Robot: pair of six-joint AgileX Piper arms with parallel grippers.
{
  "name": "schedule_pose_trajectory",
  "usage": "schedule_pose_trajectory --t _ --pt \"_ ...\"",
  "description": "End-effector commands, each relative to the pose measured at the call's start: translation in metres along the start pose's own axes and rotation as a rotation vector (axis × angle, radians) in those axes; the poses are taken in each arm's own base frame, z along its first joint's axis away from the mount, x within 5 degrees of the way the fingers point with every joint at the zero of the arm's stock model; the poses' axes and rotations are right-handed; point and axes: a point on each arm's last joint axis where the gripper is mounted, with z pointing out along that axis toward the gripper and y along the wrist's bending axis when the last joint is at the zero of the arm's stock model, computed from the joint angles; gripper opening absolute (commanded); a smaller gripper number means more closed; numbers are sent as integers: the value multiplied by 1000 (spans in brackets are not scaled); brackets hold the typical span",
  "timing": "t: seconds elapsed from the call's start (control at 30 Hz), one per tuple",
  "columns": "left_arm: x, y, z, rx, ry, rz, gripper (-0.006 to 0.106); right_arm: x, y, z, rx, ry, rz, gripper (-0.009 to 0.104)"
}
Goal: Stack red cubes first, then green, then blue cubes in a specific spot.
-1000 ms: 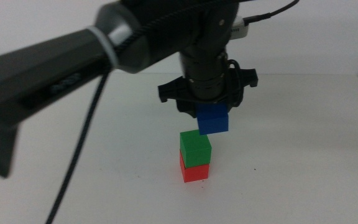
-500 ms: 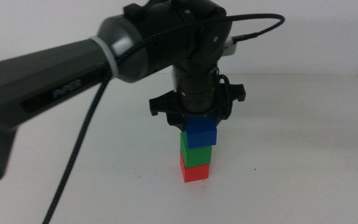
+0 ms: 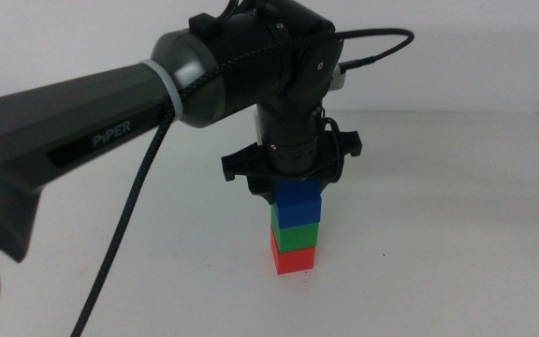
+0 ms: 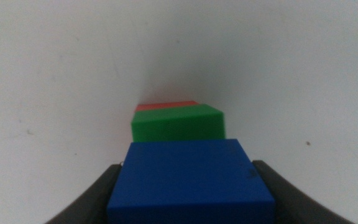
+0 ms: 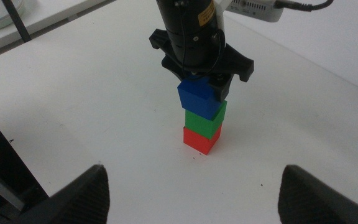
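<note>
Left hand (image 4: 191, 205) clamped on blue cube (image 3: 297, 205) atop green (image 3: 294, 235), red (image 3: 292, 258), right hand (image 5: 191, 186) apart, idle

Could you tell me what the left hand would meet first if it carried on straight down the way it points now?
The left hand, shut on the blue cube, points straight down; the blue cube would press onto the green cube directly beneath, which it already seems to touch.

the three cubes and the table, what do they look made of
The red cube, green cube and blue cube, held in the left gripper, look like solid plastic or painted wood: matte, even colour, crisp edges. The table looks like smooth white laminate, faintly speckled.
</note>
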Motion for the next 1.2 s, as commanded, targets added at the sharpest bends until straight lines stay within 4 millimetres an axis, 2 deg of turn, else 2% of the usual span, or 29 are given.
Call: schedule_pose_trajectory --t 0.0,0.23,0.43,0.57,0.6,0.63,0.77,0.8,0.83,1.03,1.17 --pt "-3 1 3 -1 -2 -17 -2 1 0 0 -2 -4 -10 92" --pt "-4 -1 17 -10 15 -16 -2 1 0 0 -2 -4 -10 92" --pt "-5 -2 18 -6 2 -7 -2 1 0 0 -2 -4 -10 92" --pt "-6 -2 19 0 -5 -8 4 1 0 0 -2 -4 -10 92" --pt "-6 -3 25 -10 2 -7 18 1 0 0 -2 -4 -10 92" --pt "-6 -4 28 -14 8 -6 24 1 0 0 -2 -4 -10 92" --pt "-5 -4 30 -14 13 -8 37 1 0 0 -2 -4 -10 92" --pt "-5 -4 30 -14 13 -8 44 1 0 0 -2 -4 -10 92" --pt "-6 -4 30 -16 11 5 63 1 0 0 -2 -4 -10 92" --pt "-5 -3 26 -19 13 44 83 1 0 0 -2 -4 -10 92" --pt "-7 0 8 3 -15 61 90 1 0 0 -2 -4 -10 92"
